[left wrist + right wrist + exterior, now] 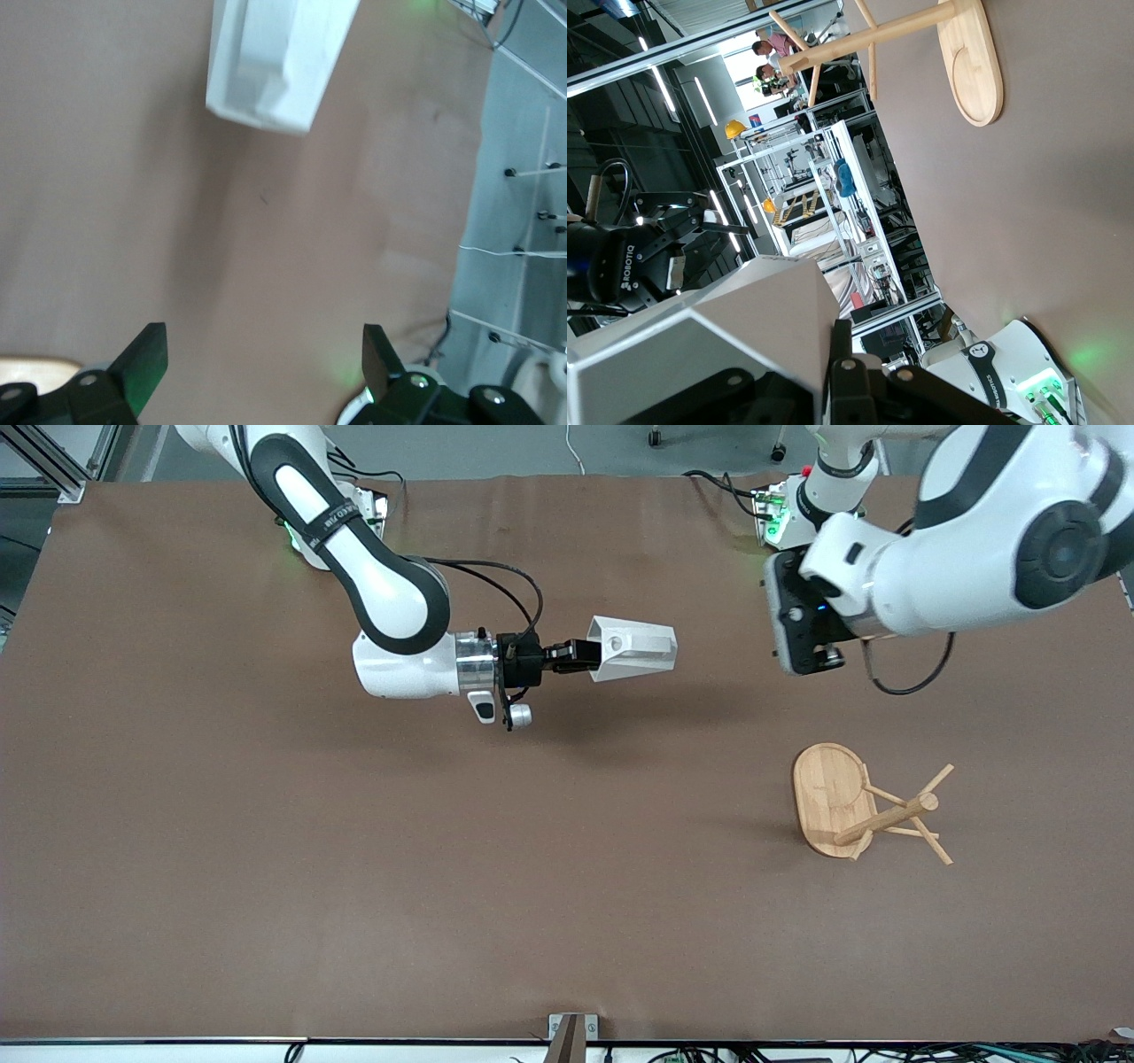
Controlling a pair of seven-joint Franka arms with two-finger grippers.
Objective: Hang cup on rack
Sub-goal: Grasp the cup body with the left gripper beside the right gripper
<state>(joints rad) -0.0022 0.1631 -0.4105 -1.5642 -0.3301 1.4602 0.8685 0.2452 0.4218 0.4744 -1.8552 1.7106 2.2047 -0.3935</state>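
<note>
My right gripper (pixel 580 654) is shut on the white faceted cup (pixel 636 648) and holds it on its side in the air over the middle of the table. The round hole of its handle shows near the fingers. In the right wrist view the cup (pixel 700 345) fills the space by my right gripper (pixel 833 354). The bamboo rack (pixel 855 806) stands on the table toward the left arm's end, nearer the front camera; it also shows in the right wrist view (pixel 966 62). My left gripper (pixel 802 642) hangs open and empty in the air beside the cup. It shows open in the left wrist view (pixel 264 363), facing the cup (pixel 275 62).
The brown table mat (pixel 266 850) covers the whole table. A small metal bracket (pixel 571 1036) sits at the table's front edge. Cables trail near both arm bases.
</note>
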